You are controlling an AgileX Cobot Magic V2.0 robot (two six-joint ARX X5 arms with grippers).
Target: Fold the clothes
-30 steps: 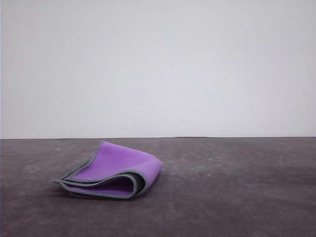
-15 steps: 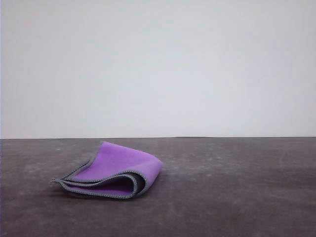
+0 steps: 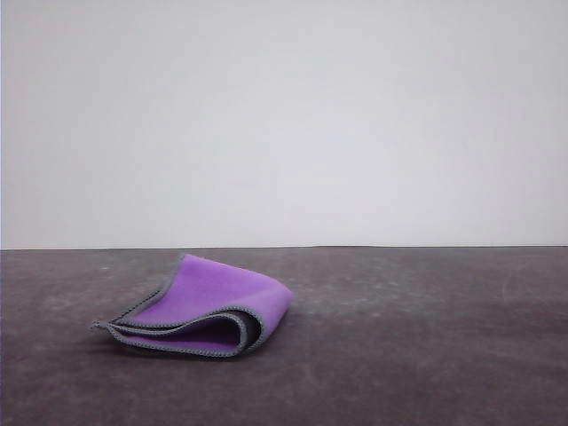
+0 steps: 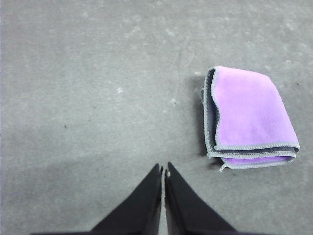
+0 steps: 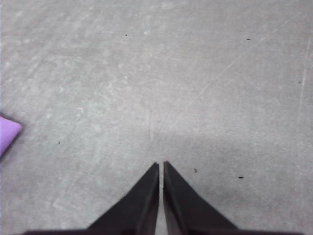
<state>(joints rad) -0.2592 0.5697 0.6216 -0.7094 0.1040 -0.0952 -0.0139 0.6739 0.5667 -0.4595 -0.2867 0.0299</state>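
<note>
The clothes (image 3: 209, 306) are one small cloth, folded into a thick packet with the purple face out and the grey stitched hem along its edges. It lies on the dark table left of centre in the front view. In the left wrist view the clothes (image 4: 249, 117) rest flat, off to one side of my left gripper (image 4: 163, 169), which is shut with nothing in it and hangs above bare table. A purple corner of the clothes (image 5: 7, 134) shows at the edge of the right wrist view, well apart from my right gripper (image 5: 161, 164), also shut and holding nothing.
The grey table top (image 3: 426, 337) is scuffed and scratched, and it ends at a far edge against a plain white wall (image 3: 284, 124).
</note>
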